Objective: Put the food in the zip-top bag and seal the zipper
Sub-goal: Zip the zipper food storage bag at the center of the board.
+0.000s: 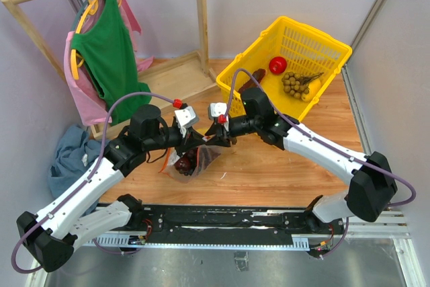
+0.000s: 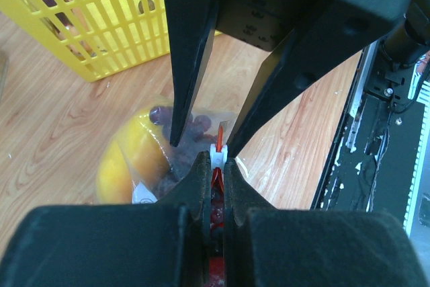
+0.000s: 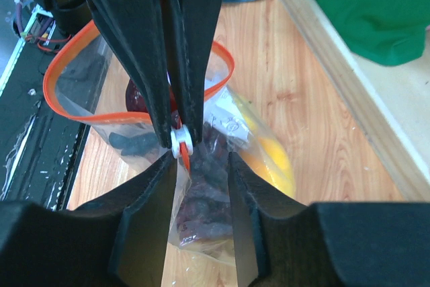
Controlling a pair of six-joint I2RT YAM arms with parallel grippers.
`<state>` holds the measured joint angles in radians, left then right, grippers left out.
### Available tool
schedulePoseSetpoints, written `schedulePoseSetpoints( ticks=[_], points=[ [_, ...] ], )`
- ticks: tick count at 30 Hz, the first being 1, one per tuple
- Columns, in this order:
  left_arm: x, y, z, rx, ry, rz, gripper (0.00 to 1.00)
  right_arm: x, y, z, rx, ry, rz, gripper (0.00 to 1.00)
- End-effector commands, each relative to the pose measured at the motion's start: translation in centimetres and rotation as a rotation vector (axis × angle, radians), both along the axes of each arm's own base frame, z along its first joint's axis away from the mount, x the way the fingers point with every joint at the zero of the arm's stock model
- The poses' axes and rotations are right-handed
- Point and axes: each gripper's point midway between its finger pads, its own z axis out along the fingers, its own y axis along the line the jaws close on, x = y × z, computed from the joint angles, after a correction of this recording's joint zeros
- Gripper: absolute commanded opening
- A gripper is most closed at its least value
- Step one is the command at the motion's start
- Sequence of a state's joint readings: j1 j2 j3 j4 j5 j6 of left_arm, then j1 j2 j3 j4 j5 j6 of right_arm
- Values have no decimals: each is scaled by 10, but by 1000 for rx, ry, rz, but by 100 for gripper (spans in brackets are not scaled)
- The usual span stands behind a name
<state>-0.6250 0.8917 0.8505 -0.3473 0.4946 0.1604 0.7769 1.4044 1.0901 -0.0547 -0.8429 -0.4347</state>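
The clear zip-top bag (image 1: 191, 160) hangs over the wooden table between my grippers. The yellow bell pepper (image 2: 131, 159) and dark purple grapes (image 3: 208, 189) show inside it, and something dark red (image 3: 134, 95) lies deeper in. My left gripper (image 2: 216, 160) is shut on the red-orange zipper (image 3: 67, 78) at its white slider (image 3: 180, 140). The mouth still gapes in a loop in the right wrist view. My right gripper (image 3: 201, 164) is open, one finger on each side of the bag's corner just below the slider. Both grippers meet tip to tip in the top view (image 1: 205, 143).
A yellow plastic basket (image 1: 316, 42) stands at the back right, holding a red round fruit (image 1: 277, 65) and a brownish bunch (image 1: 293, 84). A wooden clothes rack with a green garment (image 1: 107, 58) stands at the back left. A blue cloth (image 1: 67, 156) lies at the left edge.
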Motion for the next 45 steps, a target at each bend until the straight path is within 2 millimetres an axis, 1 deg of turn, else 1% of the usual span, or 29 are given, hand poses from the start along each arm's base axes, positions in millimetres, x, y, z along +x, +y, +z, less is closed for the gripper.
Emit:
schedulePoseSetpoints(
  ticks=[1,3,4,6,7,8,10,14,18,20,22,24,26,28,31,38,42,45],
  points=[
    [-2,-4,13,-23,-44,-37,1,-6,7,13,18,-32,49,31],
    [-2,-4,12,-19,-39,-40,0,-5,9,14,19,-37,54,25],
    [-2,-4,12,-18,-37,-42,0,-5,9,13,19,-39,58,20],
    [-2,-5,10,-14,-30,-42,0,-7,11,14,28,-45,71,9],
    [-2,-5,11,-14,-29,-41,1,-7,11,14,30,-47,74,2],
    [-2,-5,10,-13,-28,-39,2,-8,11,15,31,-49,74,1],
    [0,-4,12,-14,-29,-24,11,-6,11,17,36,-61,61,1],
    [5,-2,18,-30,-51,7,25,-1,11,19,50,-74,22,1],
    [7,-4,24,-47,-62,8,31,0,12,18,48,-57,12,1],
    [9,-4,25,-49,-61,18,32,0,13,18,45,-52,11,1],
    [11,-5,22,-42,-54,24,28,-2,13,19,50,-53,17,1],
    [12,-5,19,-34,-44,27,18,-2,13,19,49,-52,15,1],
    [12,-5,17,-25,-35,27,7,3,12,19,47,-58,-14,1],
    [11,-2,12,-4,-25,32,1,8,11,21,52,-68,-50,1],
    [9,3,7,17,-17,42,0,15,10,25,65,-77,-101,1],
    [5,8,0,45,11,52,0,41,10,32,119,-85,-263,1],
    [7,11,-5,62,44,82,1,57,4,39,174,-88,-384,0],
    [9,13,-4,58,50,109,0,63,1,39,190,-89,-428,1]
  ],
)
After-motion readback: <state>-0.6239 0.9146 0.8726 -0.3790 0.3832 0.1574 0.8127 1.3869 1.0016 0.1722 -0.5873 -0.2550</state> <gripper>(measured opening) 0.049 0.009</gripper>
